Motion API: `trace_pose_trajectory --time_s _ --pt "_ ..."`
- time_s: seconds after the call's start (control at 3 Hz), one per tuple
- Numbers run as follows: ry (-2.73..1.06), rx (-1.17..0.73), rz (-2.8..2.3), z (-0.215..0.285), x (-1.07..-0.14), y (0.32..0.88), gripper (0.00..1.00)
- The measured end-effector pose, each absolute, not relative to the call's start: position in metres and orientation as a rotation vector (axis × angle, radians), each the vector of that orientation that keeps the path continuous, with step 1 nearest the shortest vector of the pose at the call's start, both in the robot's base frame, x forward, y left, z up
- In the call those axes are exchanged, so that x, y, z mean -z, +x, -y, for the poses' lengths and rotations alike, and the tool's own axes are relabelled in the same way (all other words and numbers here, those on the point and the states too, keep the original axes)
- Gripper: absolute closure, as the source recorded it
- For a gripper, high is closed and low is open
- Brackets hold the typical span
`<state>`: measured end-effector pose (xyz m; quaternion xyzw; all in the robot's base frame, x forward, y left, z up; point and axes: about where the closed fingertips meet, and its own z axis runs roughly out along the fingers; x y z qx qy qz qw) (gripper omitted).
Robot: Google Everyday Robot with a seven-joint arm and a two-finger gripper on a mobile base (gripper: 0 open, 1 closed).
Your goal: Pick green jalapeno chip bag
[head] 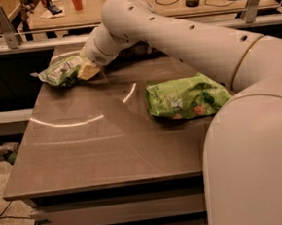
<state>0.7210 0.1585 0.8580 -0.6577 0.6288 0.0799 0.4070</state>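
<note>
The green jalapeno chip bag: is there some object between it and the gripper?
Nothing visible does. The gripper is right at the green jalapeno chip bag, at a far corner of the table. The larger lime-green bag lies apart from both, off to one side.

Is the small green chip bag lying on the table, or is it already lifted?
The small bag lies on the table, at the far left corner; no gap shows beneath. The gripper is at its right end.
</note>
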Motion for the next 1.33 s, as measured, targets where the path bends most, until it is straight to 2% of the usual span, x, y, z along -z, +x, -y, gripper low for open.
trace_pose_trajectory --time_s 0.67,1.0,1.33 --pt "-1.683 -0.241 -1.584 -0.155 -0.853 0.719 0.96" --pt "-1.618 -0.356 -1.554 -0.146 -0.874 0.709 1.0" --pt "-1.488 -0.513 -1.471 -0.129 -0.926 0.692 1.0"
